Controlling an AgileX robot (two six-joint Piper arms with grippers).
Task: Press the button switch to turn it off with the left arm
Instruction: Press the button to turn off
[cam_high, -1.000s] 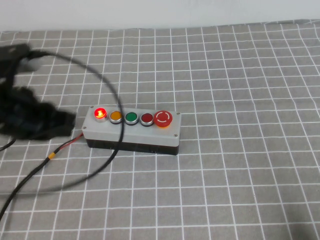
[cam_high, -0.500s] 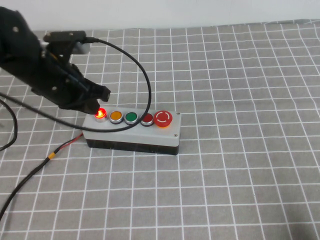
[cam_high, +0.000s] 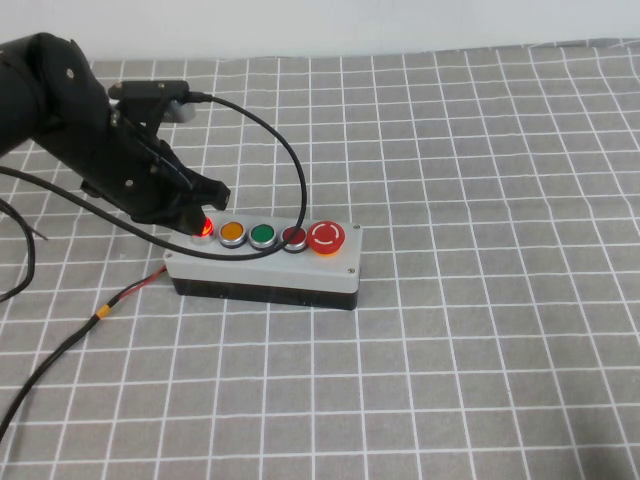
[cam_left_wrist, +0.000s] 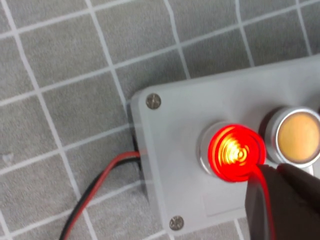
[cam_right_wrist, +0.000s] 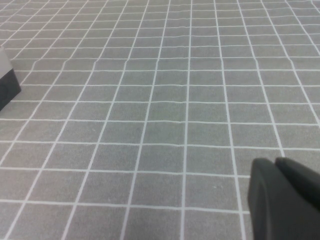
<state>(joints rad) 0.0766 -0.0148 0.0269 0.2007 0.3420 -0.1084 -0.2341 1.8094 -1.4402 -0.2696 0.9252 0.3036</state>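
Note:
The button switch (cam_high: 204, 228) glows bright red at the left end of the grey five-button box (cam_high: 270, 268). My left gripper (cam_high: 203, 205), on the bulky black left arm (cam_high: 90, 130), sits right over the button's far-left side, and its tip partly hides the button in the high view. In the left wrist view the lit button (cam_left_wrist: 235, 152) lies just beyond my shut left gripper (cam_left_wrist: 275, 172), whose edge catches the red glow; I cannot tell if it touches. My right gripper (cam_right_wrist: 276, 165) is shut and empty, low over bare cloth.
On the box, an orange button (cam_high: 232, 232), a green one (cam_high: 262, 235), a dark red flat one (cam_high: 294, 237) and a large red mushroom button (cam_high: 326, 237) follow to the right. A black cable (cam_high: 295, 175) arcs over the box. A red-black wire (cam_high: 130, 293) leaves the box's left end.
The left arm swung in from the left edge to above the box's left end, then dropped closer onto the glowing button. The button stays lit.

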